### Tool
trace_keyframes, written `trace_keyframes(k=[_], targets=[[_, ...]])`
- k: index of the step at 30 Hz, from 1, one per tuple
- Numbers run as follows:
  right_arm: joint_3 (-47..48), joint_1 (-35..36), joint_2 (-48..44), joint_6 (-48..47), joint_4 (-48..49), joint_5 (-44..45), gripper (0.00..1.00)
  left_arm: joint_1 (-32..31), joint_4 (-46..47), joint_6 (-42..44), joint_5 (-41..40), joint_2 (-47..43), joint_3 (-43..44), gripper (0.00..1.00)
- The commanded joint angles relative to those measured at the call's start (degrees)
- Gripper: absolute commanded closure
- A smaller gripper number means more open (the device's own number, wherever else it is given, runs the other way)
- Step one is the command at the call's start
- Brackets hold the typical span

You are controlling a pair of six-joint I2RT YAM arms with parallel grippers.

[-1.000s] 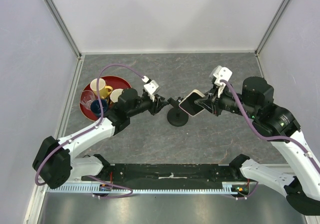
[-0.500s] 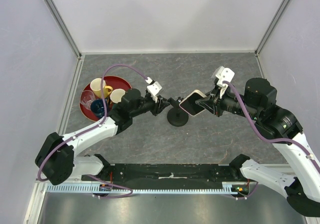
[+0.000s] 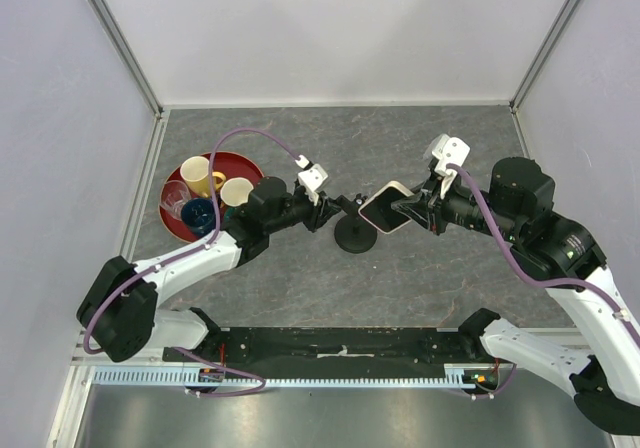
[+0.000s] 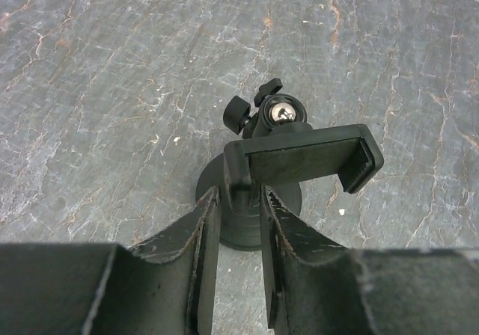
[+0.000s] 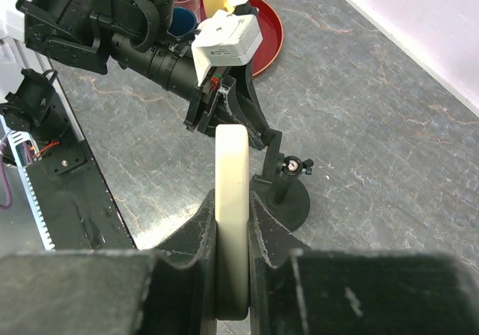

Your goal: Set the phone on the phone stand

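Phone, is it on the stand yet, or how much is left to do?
Not yet. Done: the phone is picked up, pinched edge-on by the right fingers. In hand: it hangs in the air beside the stand, while the left fingers straddle one end of the empty cradle; whether they pinch it is unclear. Left: seat the phone in the cradle and let go.

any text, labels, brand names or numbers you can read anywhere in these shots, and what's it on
No text can be read in any view.
phone: screen dark, nothing displayed.
phone stand: plain black, no marking.
white camera housing on the left wrist: any marking is too small to read.
cups on the red tray: no print visible.
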Motion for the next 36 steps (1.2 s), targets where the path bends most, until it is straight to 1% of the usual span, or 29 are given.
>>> trace_keyframes(k=[1,6,11,13,16,19,20,21,22,23,24,25,28,30,31,33,34,36], targets=[[-0.04,0.05,-1.5,-0.17,6.14,-0.77,1.0,-0.25,4.83,1.54,-1.17,0.89,1.37,0.67],[-0.57,0.05,-1.33,0.0,6.4,-1.12,1.0,-0.16,5.36,1.62,-2.14,0.54,1.02,0.67],[-0.74,0.05,-0.71,0.36,6.93,-2.0,1.0,-0.25,5.63,1.62,-2.32,-0.43,0.76,0.63],[-0.83,0.14,-0.45,0.44,7.1,-2.27,1.0,-0.25,5.54,1.88,-1.88,-0.16,0.76,0.63],[-1.18,0.05,-0.27,0.62,7.63,-2.62,1.0,-0.25,5.54,2.06,-1.35,0.01,0.84,0.67],[-3.1,0.05,0.16,-0.6,9.65,-4.54,1.0,-0.25,5.19,2.76,-0.22,0.27,1.02,0.86],[-3.55,-0.04,0.69,-2.09,10.0,-6.47,1.0,-0.25,5.01,3.2,0.23,0.27,0.85,0.93],[-4.16,0.05,1.22,-6.72,10.0,-9.36,1.0,-0.25,4.92,4.16,0.84,0.19,0.85,0.97],[-6.34,0.05,2.27,-9.2,10.61,-11.3,1.0,-0.16,4.84,4.69,2.85,0.01,0.67,0.98],[-7.5,0.05,3.06,-11.49,11.23,-16.02,1.0,-0.07,4.57,5.31,4.35,0.01,0.58,0.98],[-8.64,0.14,3.94,-19.08,10.97,-19.72,1.0,0.45,4.22,6.62,6.36,-0.08,0.76,0.98],[-10.39,0.4,5.86,-21.77,11.06,-25.76,1.0,0.8,2.3,7.33,10.21,0.18,1.11,0.98],[-10.76,0.75,10.17,-28.79,13.16,-29.33,1.0,2.56,-0.43,8.83,16.37,0.62,2.69,0.98],[-9.71,1.02,12.64,-33.63,12.64,-31.44,1.0,4.22,-0.96,9.09,20.07,0.63,3.22,0.98],[-8.49,1.1,14.91,-37.4,12.64,-31.97,1.0,4.67,-1.49,9.01,20.88,0.89,3.39,0.98],[-7.16,1.02,17.29,-40.76,12.47,-34.25,1.0,5.81,-2.37,9.35,23.59,1.24,4.45,0.98],[-4.98,1.19,20.27,-43.82,12.2,-34.61,1.0,6.17,-2.63,9.27,24.48,1.33,4.62,0.98],[0.28,1.19,25.27,-47.44,7.82,-35.23,1.0,6.52,-2.9,9.18,25.62,1.68,4.89,0.98]])
